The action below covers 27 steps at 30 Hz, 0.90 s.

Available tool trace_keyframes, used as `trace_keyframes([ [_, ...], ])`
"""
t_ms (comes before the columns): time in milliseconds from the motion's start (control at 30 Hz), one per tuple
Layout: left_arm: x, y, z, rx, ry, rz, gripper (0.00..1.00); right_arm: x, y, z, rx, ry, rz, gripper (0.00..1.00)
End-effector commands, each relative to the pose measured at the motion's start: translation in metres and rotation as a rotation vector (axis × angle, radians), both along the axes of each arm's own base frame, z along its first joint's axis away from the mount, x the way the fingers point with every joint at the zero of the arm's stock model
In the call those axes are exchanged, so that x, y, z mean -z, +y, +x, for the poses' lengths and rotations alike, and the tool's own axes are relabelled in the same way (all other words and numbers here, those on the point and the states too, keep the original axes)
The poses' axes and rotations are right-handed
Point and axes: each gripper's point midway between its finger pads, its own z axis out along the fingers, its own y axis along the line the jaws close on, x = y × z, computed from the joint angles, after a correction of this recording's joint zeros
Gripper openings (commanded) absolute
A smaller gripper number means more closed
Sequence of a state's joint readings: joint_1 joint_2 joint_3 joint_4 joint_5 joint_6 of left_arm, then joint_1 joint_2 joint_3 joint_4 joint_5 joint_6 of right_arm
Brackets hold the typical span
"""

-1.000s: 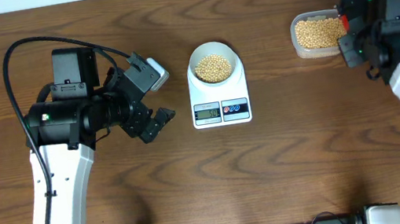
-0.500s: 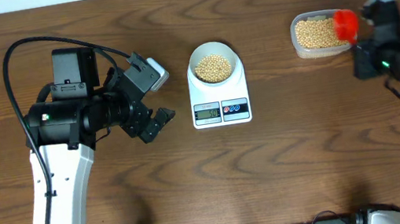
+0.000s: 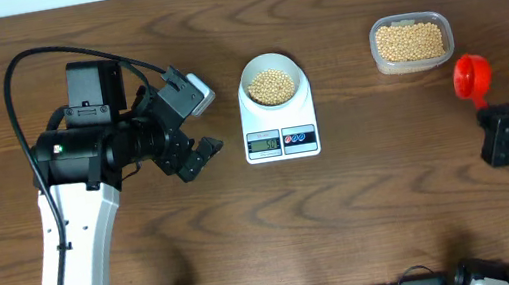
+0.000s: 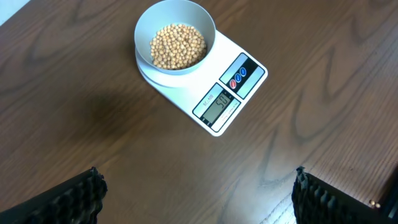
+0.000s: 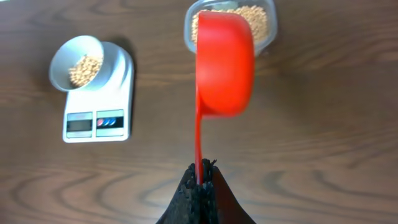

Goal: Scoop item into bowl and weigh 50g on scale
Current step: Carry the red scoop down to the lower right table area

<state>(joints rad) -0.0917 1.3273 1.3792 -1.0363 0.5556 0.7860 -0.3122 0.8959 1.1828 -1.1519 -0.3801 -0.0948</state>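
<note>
Where dark wood-grain table (image 3: 365, 207) bears scale (image 3: 303, 115), left end effector (image 3: 198, 157) agape, empty, right end effector (image 5: 202, 180) clamping red scoop (image 5: 224, 62)

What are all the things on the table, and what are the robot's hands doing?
table: one, brown wood, under everything.
scale: one, white, middle of the table.
bowl: one, pale blue-white, on the scale.
tub: one, clear plastic, far right side, apart from the scale.
beans: many, tan-yellow, some in the bowl, more in the tub.
scoop: one, red, held by its handle near the tub.
left end effector: one, black, open and holding nothing, left of the scale.
right end effector: one, black, shut on the scoop's handle.
</note>
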Motion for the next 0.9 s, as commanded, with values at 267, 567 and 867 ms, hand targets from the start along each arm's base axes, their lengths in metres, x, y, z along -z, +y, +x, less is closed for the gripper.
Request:
trace_keyframes([
  [267, -0.008, -0.002, 0.001, 0.01, -0.019, -0.013, 0.98, 0.113, 0.04, -0.014, 0.081, 0.173, 0.414, 0.01],
  [567, -0.008, -0.001, 0.001, 0.009, -0.019, -0.013, 0.98, 0.169, 0.045, -0.041, 0.129, 0.331, 0.443, 0.01],
  [867, -0.008, -0.001, 0.001, 0.009, -0.019, -0.013, 0.98, 0.223, 0.023, -0.062, 0.362, 0.46, 0.392, 0.01],
])
